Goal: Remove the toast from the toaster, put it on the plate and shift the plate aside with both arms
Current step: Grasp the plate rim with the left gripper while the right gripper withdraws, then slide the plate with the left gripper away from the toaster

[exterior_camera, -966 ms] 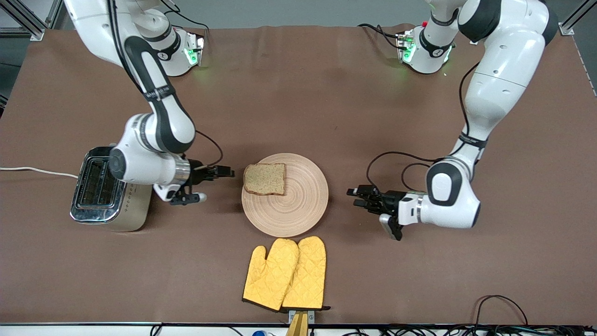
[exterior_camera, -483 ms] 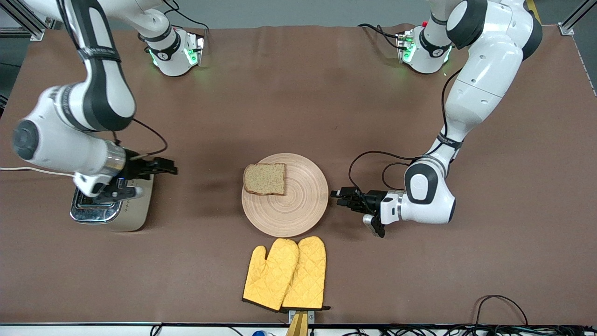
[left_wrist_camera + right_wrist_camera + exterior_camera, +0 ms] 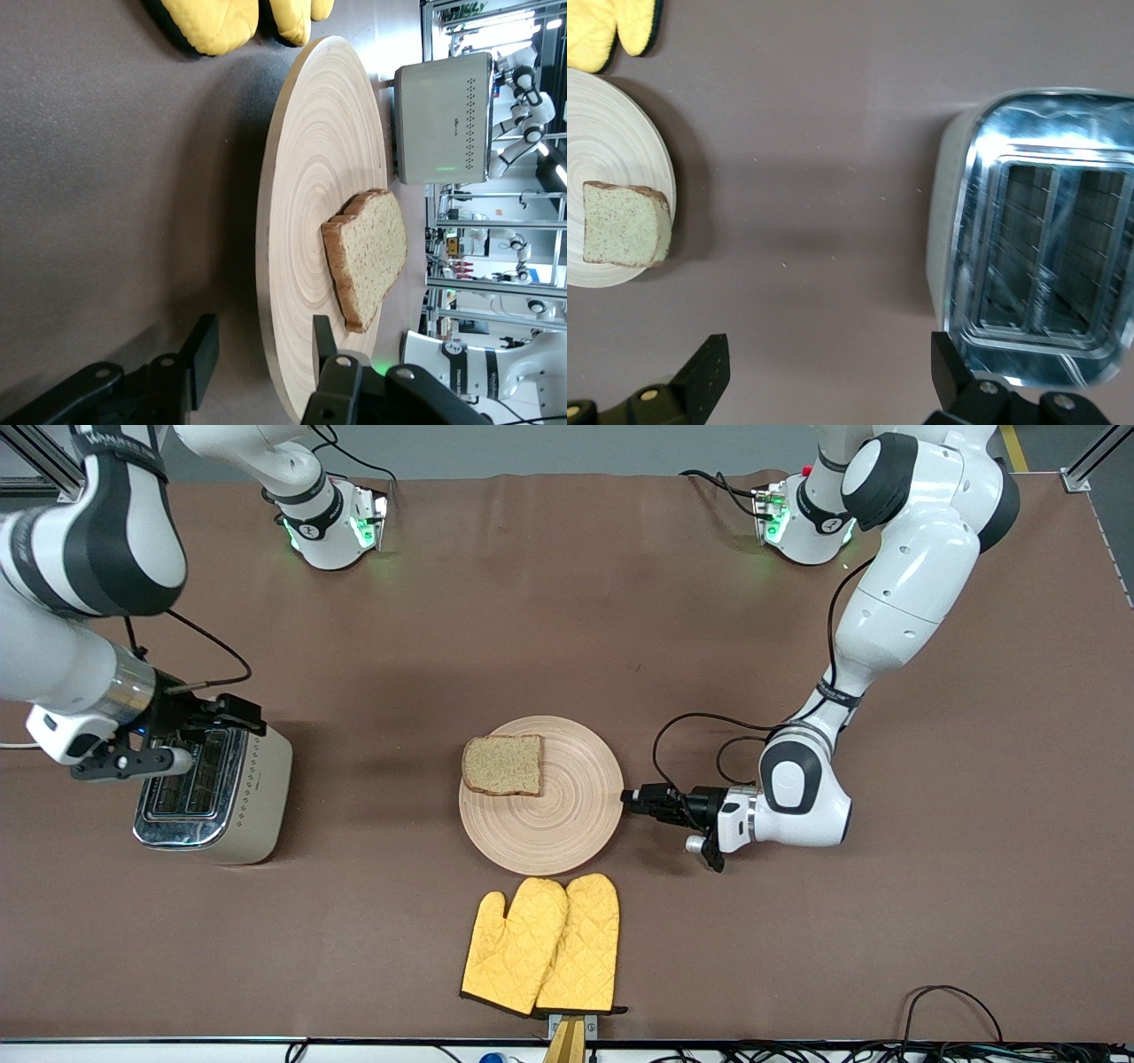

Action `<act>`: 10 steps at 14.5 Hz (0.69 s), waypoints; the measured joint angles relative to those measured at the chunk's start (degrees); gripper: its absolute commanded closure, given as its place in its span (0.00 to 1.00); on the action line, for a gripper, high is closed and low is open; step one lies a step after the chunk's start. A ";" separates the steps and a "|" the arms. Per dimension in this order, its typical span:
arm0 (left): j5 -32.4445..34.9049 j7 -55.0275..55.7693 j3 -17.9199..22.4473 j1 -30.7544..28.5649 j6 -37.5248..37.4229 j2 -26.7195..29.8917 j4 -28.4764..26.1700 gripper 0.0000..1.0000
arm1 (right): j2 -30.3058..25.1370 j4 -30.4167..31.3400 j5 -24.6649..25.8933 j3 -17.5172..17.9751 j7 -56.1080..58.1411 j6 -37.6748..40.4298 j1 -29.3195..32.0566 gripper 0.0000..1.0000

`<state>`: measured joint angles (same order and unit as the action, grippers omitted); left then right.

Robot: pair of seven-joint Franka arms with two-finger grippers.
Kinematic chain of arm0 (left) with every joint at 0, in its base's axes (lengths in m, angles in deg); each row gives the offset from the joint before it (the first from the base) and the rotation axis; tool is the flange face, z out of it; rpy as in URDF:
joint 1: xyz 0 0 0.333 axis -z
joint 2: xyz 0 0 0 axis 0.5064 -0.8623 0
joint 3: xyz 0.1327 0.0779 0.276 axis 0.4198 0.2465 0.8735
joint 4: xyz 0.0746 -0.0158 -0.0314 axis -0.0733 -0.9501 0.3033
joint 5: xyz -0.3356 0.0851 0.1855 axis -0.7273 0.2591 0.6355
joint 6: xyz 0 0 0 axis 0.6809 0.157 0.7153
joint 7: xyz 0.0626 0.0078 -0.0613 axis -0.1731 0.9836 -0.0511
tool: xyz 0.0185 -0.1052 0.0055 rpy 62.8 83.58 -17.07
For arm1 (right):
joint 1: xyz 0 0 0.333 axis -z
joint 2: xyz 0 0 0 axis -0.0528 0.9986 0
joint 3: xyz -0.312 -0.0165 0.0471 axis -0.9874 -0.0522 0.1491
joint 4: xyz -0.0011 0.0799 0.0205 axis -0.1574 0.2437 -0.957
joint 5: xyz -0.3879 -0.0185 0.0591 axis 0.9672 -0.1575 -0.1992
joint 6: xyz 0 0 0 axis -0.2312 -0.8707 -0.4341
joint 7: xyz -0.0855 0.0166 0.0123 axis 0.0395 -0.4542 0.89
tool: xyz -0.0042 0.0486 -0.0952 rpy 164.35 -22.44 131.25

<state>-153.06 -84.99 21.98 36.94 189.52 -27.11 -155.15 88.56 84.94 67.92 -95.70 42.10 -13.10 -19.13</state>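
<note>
gripping comes next: your left gripper (image 3: 631, 801) straddles the 3 o'clock rim of the round pale wooden plate (image 3: 567, 828), fingers spread. the speckled toast slice (image 3: 503, 764) lies at the plate's 10 o'clock. the right gripper (image 3: 232, 714) hangs spread over the cream chrome-topped toaster (image 3: 252, 802).

Your left gripper (image 3: 631, 798) sits low at the plate (image 3: 576, 815) rim, fingers apparently straddling it. Your right gripper (image 3: 239, 713) hangs well apart, spread wide.
</note>
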 measured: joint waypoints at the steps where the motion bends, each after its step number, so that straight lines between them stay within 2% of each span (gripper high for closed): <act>1: -1.11 0.00 -0.01 0.28 0.08 -0.10 0.00 0.56 | -0.83 -1.47 1.48 0.03 -0.55 1.99 0.00 0.00; 3: -2.97 0.00 -0.02 1.03 0.28 -0.19 0.00 0.64 | -1.73 -5.88 5.15 0.04 -0.76 5.37 0.19 0.00; 5: -3.71 0.07 -0.01 1.49 0.70 -0.24 0.00 0.64 | -1.92 -9.65 7.46 0.10 -0.57 7.05 1.34 0.00; 7: -3.72 0.10 0.03 1.47 0.83 -0.64 -0.02 0.67 | -1.89 -10.65 7.77 0.72 -0.51 7.70 4.63 0.00; 8: -3.73 0.10 0.05 1.46 0.83 -0.91 -0.02 0.68 | -1.89 -10.68 7.77 1.63 -0.18 7.82 7.25 0.00; 10: -3.74 0.10 0.06 1.46 0.84 -1.44 -0.03 0.75 | -1.92 -10.84 7.76 6.11 0.75 9.27 14.16 0.00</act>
<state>-156.79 -84.88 22.04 38.40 190.35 -28.54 -155.19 86.64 74.11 75.68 -89.58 42.85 -3.83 -4.97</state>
